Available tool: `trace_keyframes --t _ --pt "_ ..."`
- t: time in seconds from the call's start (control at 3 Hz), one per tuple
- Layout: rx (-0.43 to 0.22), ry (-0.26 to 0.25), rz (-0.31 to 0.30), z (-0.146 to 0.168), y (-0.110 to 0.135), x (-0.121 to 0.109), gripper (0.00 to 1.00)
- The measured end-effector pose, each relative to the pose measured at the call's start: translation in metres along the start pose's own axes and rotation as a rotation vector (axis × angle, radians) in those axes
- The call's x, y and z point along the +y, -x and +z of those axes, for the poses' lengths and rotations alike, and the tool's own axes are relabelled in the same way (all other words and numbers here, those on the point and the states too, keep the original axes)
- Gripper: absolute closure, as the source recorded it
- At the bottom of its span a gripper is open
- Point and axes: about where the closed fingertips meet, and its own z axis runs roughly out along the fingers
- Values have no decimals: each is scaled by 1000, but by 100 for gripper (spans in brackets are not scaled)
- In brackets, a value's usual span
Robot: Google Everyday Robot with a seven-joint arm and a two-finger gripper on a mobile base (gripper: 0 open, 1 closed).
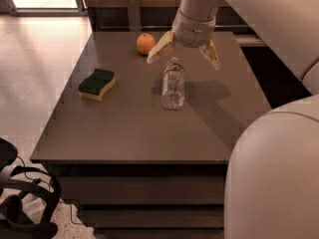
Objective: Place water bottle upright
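The water bottle [173,84], clear ribbed plastic with a white cap, lies on its side near the middle of the dark table [124,128], its cap pointing to the far edge. My gripper [183,57] hangs above the bottle's cap end, fingers spread wide open and empty, one tan finger [160,47] to the left and one to the right [211,54]. It does not touch the bottle.
A green and yellow sponge [96,84] lies on the table's left part. An orange [145,44] sits near the far edge, just left of my gripper. A black object [22,203] stands on the floor at the lower left.
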Motion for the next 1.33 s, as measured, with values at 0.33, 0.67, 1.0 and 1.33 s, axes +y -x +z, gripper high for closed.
trace_keyframes --t 0.33,0.67,1.0,1.33 --pt "42 19 -10 17 -3 3 0" --pt "80 22 -14 35 -3 3 0" --pt "77 11 -10 46 1 3 0" --pt "48 -2 -26 52 8 5 1"
